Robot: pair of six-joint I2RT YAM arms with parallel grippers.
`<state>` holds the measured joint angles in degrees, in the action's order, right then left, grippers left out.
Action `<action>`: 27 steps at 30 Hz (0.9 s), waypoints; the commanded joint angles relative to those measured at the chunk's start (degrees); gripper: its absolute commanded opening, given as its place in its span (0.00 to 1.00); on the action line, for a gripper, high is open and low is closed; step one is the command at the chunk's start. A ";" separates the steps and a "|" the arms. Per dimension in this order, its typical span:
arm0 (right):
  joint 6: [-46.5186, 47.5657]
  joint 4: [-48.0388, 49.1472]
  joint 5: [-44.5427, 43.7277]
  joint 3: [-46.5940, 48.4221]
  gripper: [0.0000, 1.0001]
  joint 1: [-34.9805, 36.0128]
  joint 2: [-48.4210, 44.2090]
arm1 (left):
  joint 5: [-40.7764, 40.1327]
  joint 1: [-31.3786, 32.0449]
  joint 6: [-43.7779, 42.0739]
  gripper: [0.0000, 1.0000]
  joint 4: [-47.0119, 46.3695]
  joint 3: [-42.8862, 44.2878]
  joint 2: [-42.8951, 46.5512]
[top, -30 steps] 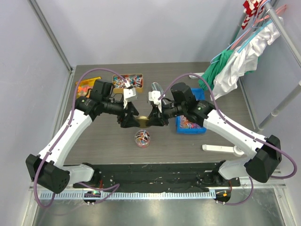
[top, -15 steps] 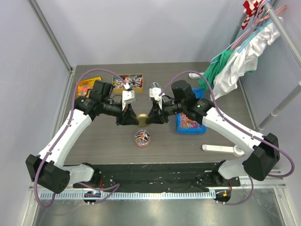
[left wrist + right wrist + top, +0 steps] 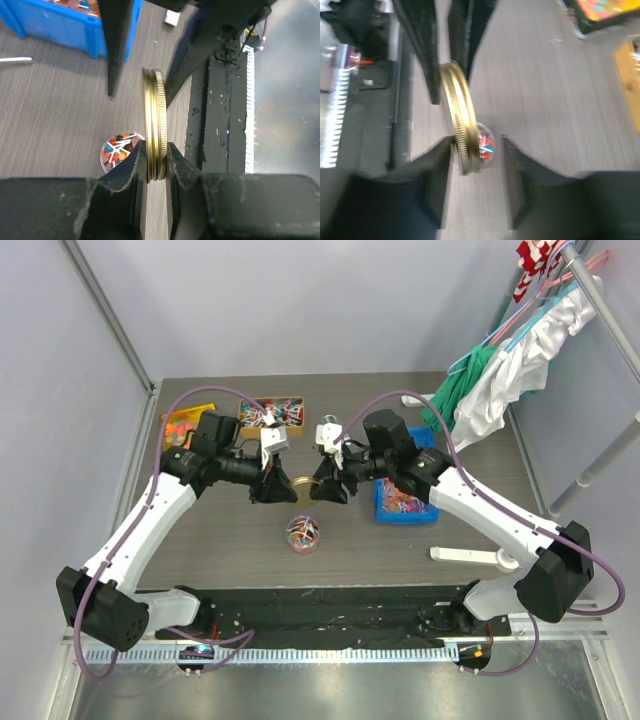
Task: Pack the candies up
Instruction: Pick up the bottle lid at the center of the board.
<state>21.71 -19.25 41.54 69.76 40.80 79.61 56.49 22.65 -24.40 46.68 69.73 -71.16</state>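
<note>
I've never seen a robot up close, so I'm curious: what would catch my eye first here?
Over the middle of the table, the left tool pinches a gold lid on edge, while the right tool stands open around it. Just nearer the arms' bases sits a small clear jar of bright candies. Clothes hang by the far right corner.

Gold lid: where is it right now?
The gold lid is mid-table in the top view, held on edge just beyond the candy jar. The left gripper is clamped on it; the right gripper straddles it, open.
</note>
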 commanded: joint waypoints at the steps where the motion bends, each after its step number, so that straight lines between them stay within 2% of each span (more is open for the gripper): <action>1: 6.14 2.72 -13.29 -0.14 0.68 -0.19 -4.29 | -0.75 -1.65 12.41 0.00 -9.83 -1.00 1.11; 2: 7.02 3.33 -15.24 -1.10 0.84 0.07 -4.81 | -1.46 -2.43 14.28 0.00 -10.89 -1.09 0.76; 5: 8.95 4.83 -19.56 -2.86 0.95 0.33 -6.49 | -1.56 -5.06 20.68 0.00 -14.59 -1.27 -1.96; 7: 9.66 6.06 -20.35 -4.01 0.97 0.60 -7.28 | -0.51 -6.74 24.13 0.00 -17.75 -1.44 -4.50; 8: 9.66 6.84 -22.18 -5.23 1.00 1.30 -7.37 | 0.72 -8.31 28.75 0.00 -18.98 -1.62 -5.48; 12: 9.58 12.28 -28.60 -7.44 1.00 4.45 -6.93 | 0.82 -10.00 32.57 0.00 -20.40 -1.01 -9.26; 17: 9.66 17.57 -43.09 -6.74 1.00 10.09 -2.10 | -0.42 -10.44 35.56 0.00 -21.36 -1.09 -11.02; 27: 7.47 18.98 -48.04 -2.79 1.00 12.47 5.20 | 0.99 -10.61 36.71 0.00 -22.15 -2.06 -11.64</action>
<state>30.04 -4.54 -1.83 62.94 52.84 84.49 55.31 12.25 10.81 27.07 68.20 -83.13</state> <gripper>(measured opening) 0.996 0.198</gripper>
